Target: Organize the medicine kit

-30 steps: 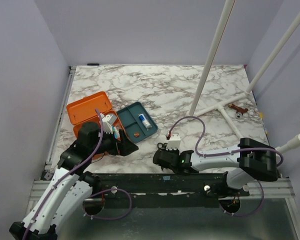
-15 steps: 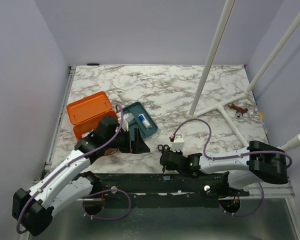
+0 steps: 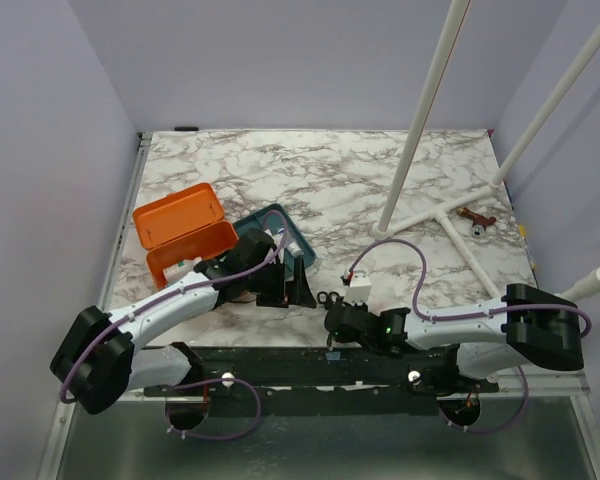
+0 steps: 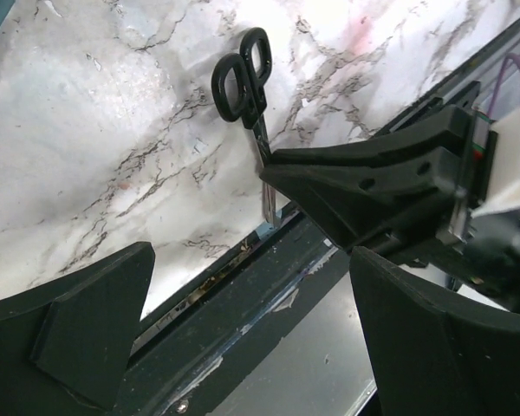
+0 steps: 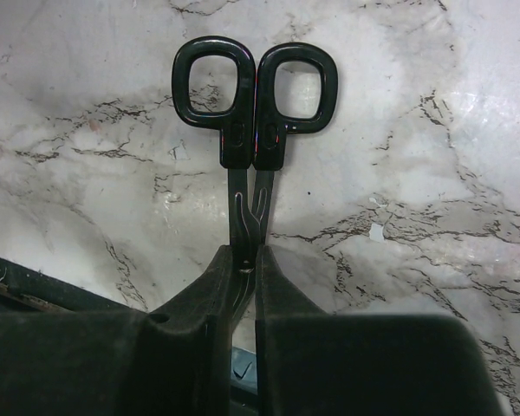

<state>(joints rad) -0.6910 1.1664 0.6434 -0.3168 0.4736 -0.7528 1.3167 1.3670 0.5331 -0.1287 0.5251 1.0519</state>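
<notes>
The left arm has swung right, away from the medicine kit [image 3: 178,214] toward the scissors [image 5: 253,144]; the left gripper [image 3: 298,284] gapes wide, holding nothing; the right gripper [image 5: 247,262] is pinched on the scissors' blades at the table's [image 3: 380,170] near edge; the kit lies open at the left, the teal tray [image 3: 271,218] just right of it.

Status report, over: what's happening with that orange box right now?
Right gripper shut on scissors blades. Left gripper open, close by. Medicine kit lid open. Left arm over tray.
</notes>
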